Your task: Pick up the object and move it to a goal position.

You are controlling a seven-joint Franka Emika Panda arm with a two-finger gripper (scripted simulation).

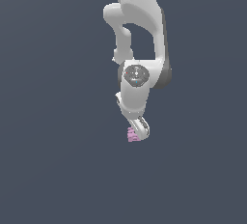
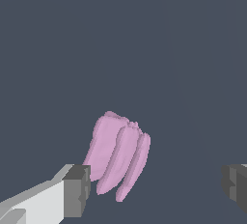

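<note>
Exterior view: the white arm (image 1: 140, 49) reaches down over the flat grey bench (image 1: 53, 170), and the pincer (image 1: 138, 127) hangs just above and beside the object (image 1: 132, 134), a small pale pink piece peeping out on the exterior view's left of the fingertips. Wrist view: the pincer (image 2: 157, 189) stands spread wide, with one dark pad (image 2: 77, 190) close against the object (image 2: 116, 153) and the other pad (image 2: 235, 185) well apart from it, so the piece sits off-centre in the gap and nothing is pinched. The object shows three long rounded ribs lying side by side, much narrower than the opening. Judged from its size and rounded form, it should be light, but whether it is stiff or would crush under a firm squeeze cannot be told. The rounded ribs may let a pad slip or twist the piece, so the better hold is likely across the broad outer faces near mid-length, with the pincer first shifted to centre the piece between the pads
</note>
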